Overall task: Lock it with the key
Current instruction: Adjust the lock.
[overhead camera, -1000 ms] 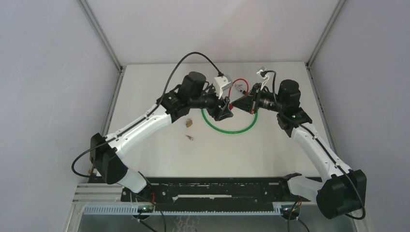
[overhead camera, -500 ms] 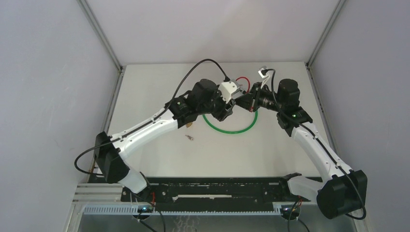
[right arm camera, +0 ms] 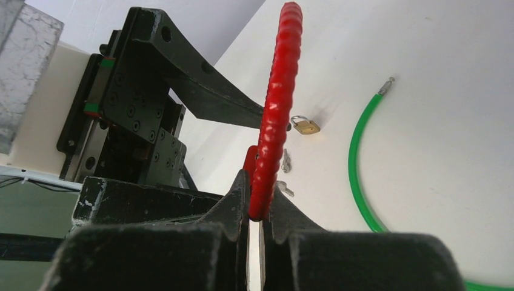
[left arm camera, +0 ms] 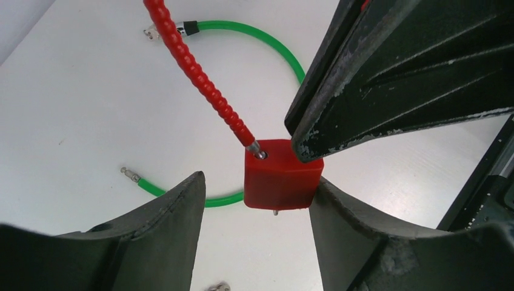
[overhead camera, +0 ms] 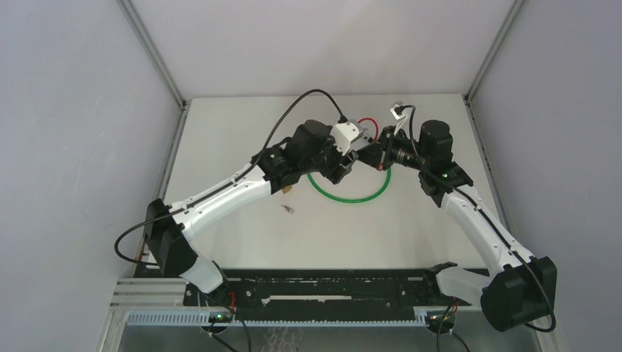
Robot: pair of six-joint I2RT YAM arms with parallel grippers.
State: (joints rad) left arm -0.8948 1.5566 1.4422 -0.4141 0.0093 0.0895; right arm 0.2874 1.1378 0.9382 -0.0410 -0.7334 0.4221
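A red lock body (left arm camera: pixel 282 176) hangs on a ribbed red cable (left arm camera: pixel 200 79) above the table. My right gripper (right arm camera: pixel 259 197) is shut on that red cable (right arm camera: pixel 276 109) and holds it up near the table's middle (overhead camera: pixel 370 155). My left gripper (left arm camera: pixel 257 182) is open around the lock body: its right finger (left arm camera: pixel 351 218) lies against the body's side and the left finger (left arm camera: pixel 170 206) stands apart. A small silver key (overhead camera: pixel 287 209) lies on the table to the left, also visible in the right wrist view (right arm camera: pixel 285 160).
A green cable (overhead camera: pixel 348 194) lies in a loop on the table under both grippers. A small brass padlock (overhead camera: pixel 287 188) sits just beyond the key. The left arm's black cable (overhead camera: pixel 293 117) arches over the table's far part.
My left arm has swung right and its gripper has come up to the right gripper, now straddling the red lock body. The right arm has hardly moved.
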